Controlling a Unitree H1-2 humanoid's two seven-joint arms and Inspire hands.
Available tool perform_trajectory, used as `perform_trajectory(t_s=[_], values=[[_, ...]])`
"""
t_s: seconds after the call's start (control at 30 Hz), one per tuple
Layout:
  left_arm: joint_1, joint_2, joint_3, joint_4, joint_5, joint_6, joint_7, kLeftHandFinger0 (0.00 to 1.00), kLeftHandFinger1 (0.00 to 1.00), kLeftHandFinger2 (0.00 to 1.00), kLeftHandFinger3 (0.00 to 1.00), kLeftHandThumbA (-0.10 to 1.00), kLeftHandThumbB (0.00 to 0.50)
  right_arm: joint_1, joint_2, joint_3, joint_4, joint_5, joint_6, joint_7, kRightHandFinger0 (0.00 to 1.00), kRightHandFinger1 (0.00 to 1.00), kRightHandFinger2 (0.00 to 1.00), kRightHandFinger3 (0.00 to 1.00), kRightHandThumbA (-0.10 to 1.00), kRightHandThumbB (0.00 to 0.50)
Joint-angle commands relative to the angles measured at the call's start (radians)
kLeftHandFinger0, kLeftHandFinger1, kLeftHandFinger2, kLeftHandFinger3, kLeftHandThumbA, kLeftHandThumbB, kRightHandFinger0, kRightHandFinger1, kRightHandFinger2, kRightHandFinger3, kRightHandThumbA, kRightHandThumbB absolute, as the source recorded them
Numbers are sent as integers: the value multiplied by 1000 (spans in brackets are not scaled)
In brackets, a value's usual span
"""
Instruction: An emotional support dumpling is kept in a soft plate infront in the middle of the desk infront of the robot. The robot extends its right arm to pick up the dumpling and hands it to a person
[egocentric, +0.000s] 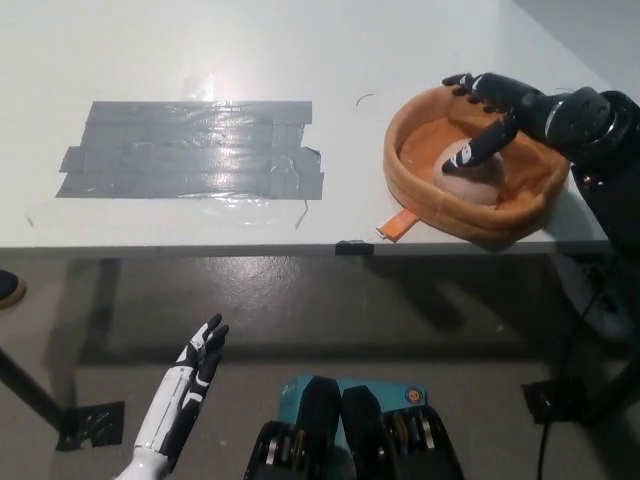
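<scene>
The left hand (192, 372) hangs low, well short of the near edge of the surface (300, 60) and far off to the left of the plate (475, 218), its fingers spread apart and holding nothing; it looks to be resting and has no part in this step. Over the edge, the plate sits close to the surface's near rim, an orange tab poking out from its near left side. To the plate's left, well apart from it, a broad patch of grey tape (190, 150) is stuck flat on the surface.

The dumpling (470, 175) lies inside the plate, a little to the near side of its middle, pale and round. The right hand (500, 105) reaches in over the plate's far rim from the right, fingers spread, and one dark finger comes down onto the top of the dumpling. Nothing is gripped yet; the hand is open and only just meeting the thing.

To my eye the step is the reach down to the dumpling. I'd want the hand to settle lower so the fingers go down around the dumpling's sides instead of pressing on its crown, since a soft round thing may squash or roll off toward the plate's wall. The plate is soft too, so the fingers may catch its far rim and drag it along; keeping clear of that rim while closing seems wise, then a straight lift before any swing toward a person
</scene>
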Motion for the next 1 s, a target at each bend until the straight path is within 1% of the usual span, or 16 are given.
perform_trajectory(t_s=[0.0,0.07,0.1,0.2,0.23,0.4,0.5,0.53,0.6,0.63,0.7,0.77,0.8,0.9,0.93,0.97], values=[[-21,12,-2,-6,9,-36,-8,1000,1000,1000,1000,1000,180,-11,-16,-60,-10,27,-10,24,1000,1000,1000,1000,904,320],[-24,11,-2,-6,9,-31,-7,1000,1000,1000,1000,1000,181,-11,-16,-74,-12,32,1,34,1000,1000,1000,1000,891,316],[-26,11,-2,-5,10,-31,-7,1000,1000,1000,1000,1000,189,-14,-16,-75,-8,25,-1,36,1000,1000,1000,1000,895,325],[-26,11,-4,-13,13,-23,-9,1000,1000,1000,1000,1000,194,-17,-16,-75,-2,4,10,39,1000,1000,1000,1000,894,327],[-27,10,-5,-10,15,-28,-7,1000,1000,1000,1000,1000,185,-18,-16,-73,5,-4,15,37,1000,1000,1000,1000,886,336],[-35,8,-3,-11,11,-23,-10,1000,1000,1000,1000,1000,171,-33,-23,-59,30,-24,5,44,1000,1000,1000,1000,899,346],[-40,9,-3,-13,12,-18,-12,1000,1000,1000,1000,1000,173,-34,-27,-66,18,-18,16,54,1000,1000,1000,1000,895,343],[-43,8,-2,-11,11,-16,-12,1000,1000,1000,1000,1000,177,-34,-30,-68,10,-14,16,63,1000,1000,1000,1000,893,324],[-45,4,-2,-8,8,-19,-11,1000,1000,1000,1000,1000,174,-40,-35,-72,13,-8,17,77,1000,1000,1000,1000,890,320],[-46,3,-3,-9,11,-16,-9,1000,1000,1000,1000,1000,174,-45,-41,-66,9,-13,15,85,1000,1000,1000,1000,906,314],[-52,5,-3,7,16,-34,-5,1000,1000,1000,1000,1000,169,-50,-54,-48,-9,-36,8,89,1000,1000,1000,1000,975,334],[-55,4,-3,8,14,-31,-6,1000,1000,1000,1000,1000,168,-55,-61,-47,-23,-38,8,95,1000,1000,1000,1000,1000,333],[-55,6,-4,5,17,-31,-8,1000,1000,1000,1000,1000,158,-60,-65,-50,-32,-34,14,101,1000,1000,1000,1000,1000,362],[-58,15,-14,8,49,-39,-3,1000,1000,1000,1000,996,168,-74,-67,-59,-28,-26,15,112,1000,1000,1000,1000,1000,367],[-61,16,-15,6,54,-35,-4,1000,1000,1000,1000,989,173,-80,-68,-60,-27,-27,15,115,1000,1000,1000,1000,1000,378],[-60,16,-17,4,54,-33,-7,1000,1000,1000,1000,976,168,-84,-71,-59,-32,-28,13,122,1000,1000,1000,1000,1000,370]])
